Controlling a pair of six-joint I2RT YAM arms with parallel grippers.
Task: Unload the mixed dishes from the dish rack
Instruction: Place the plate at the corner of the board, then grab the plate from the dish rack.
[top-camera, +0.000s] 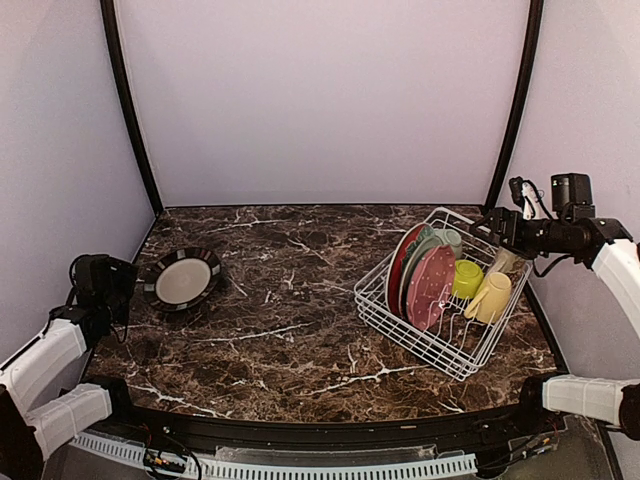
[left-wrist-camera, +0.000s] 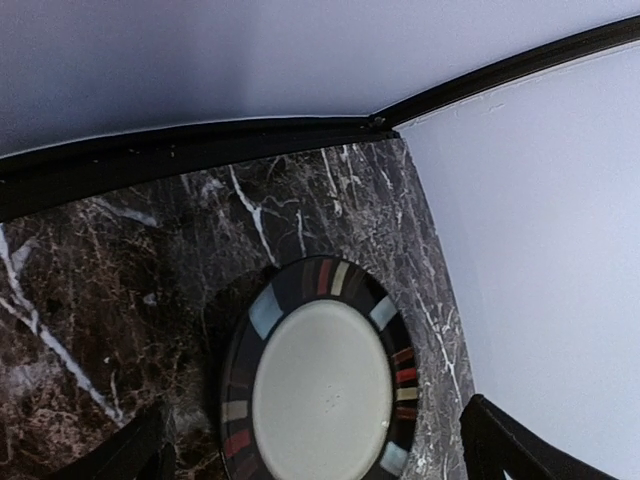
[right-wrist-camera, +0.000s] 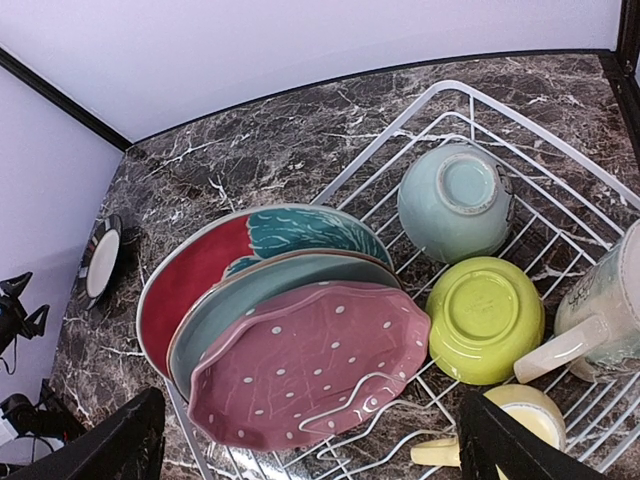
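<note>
Over the far right side of the dish rack (top-camera: 400, 335): right gripper (top-camera: 492, 224), spread wide, holding nothing. Looks down on plates (top-camera: 415, 265) standing on edge, rims up, pink dotted plate (right-wrist-camera: 300, 365) frontmost, with lime bowl (right-wrist-camera: 485, 318) and yellow mug (right-wrist-camera: 530, 415) crowding its right side. Far nearer than left gripper (top-camera: 118, 295), open too, beside dark plate (left-wrist-camera: 320, 385) flat on table (top-camera: 300, 300).

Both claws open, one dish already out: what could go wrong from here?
The pink dotted plate, grey-green plate and red plate lean together in the dish rack; lifting one may drag its neighbour. The lime-green bowl sits close beside the cream mug, so the open right claw could bump either.
</note>
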